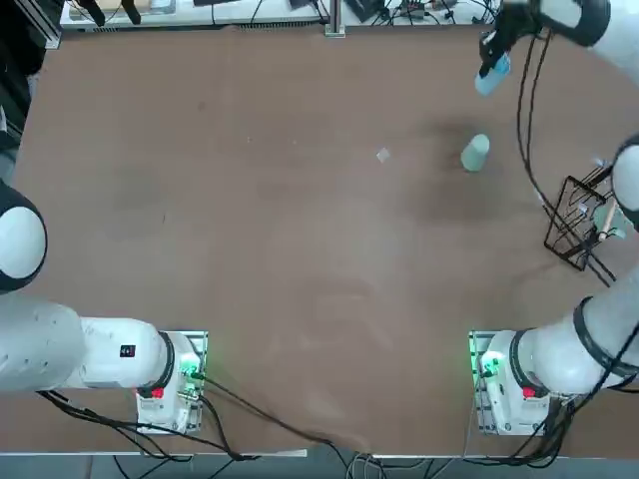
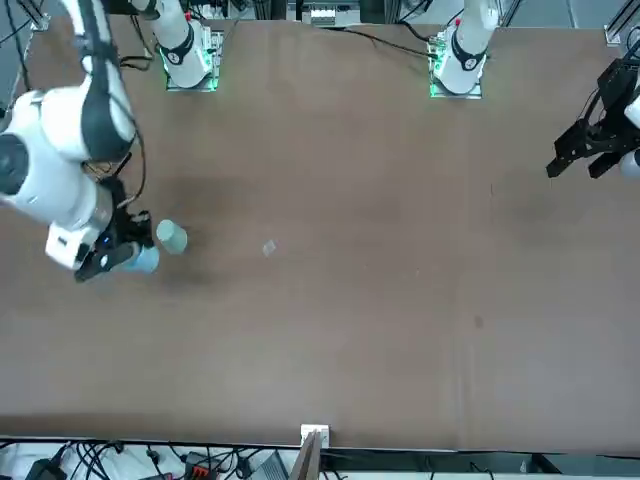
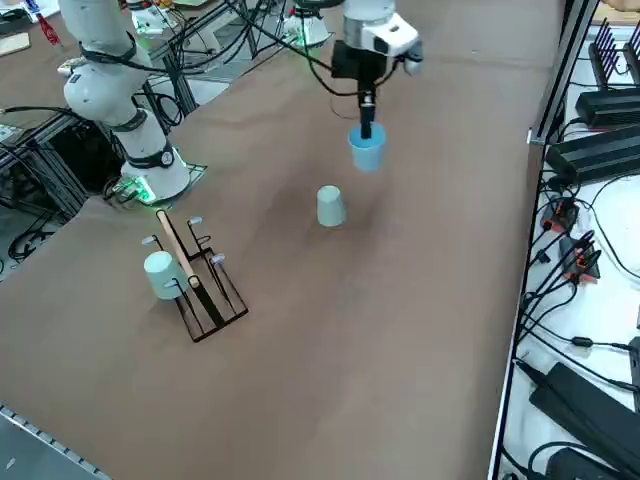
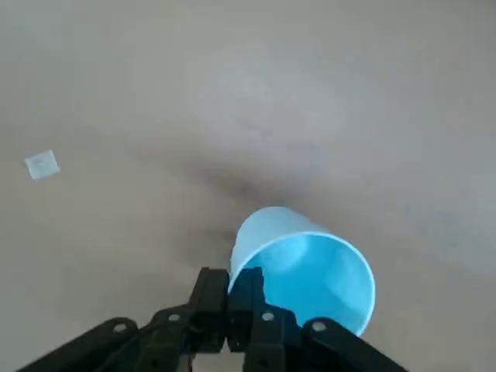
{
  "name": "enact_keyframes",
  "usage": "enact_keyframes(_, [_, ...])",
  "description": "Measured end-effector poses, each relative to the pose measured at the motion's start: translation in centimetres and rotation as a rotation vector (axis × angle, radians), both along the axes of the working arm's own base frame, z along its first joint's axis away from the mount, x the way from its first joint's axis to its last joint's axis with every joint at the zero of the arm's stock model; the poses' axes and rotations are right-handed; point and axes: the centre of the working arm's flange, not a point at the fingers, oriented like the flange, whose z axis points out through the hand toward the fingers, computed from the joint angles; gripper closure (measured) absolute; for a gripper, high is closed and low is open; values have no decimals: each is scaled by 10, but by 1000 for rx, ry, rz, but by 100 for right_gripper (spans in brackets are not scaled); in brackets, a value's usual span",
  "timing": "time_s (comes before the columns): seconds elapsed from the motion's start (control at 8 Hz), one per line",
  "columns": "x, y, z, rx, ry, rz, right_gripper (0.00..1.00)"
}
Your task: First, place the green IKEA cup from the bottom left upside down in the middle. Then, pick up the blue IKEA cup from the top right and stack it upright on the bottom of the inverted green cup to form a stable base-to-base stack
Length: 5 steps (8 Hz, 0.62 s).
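One right claw (image 4: 229, 280) pinches the wall of the blue cup (image 3: 367, 152), near the upside-down green cup (image 3: 331, 206). I'd keep blue straight, go up over green, and set it softly on the flat bottom.

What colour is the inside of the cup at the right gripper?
Bright sky blue; the right wrist view shows it best.
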Motion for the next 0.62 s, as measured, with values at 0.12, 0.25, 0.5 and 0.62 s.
enact_keyframes(0.12, [-14, 5, -9, -13, -10, -24, 97])
enact_keyframes(0.25, [-28, 6, -23, -22, -20, -42, 97])
enact_keyframes(0.5, [-57, 2, -50, -51, -19, -83, 97])
enact_keyframes(0.62, [-68, 1, -56, -63, -14, -84, 97])
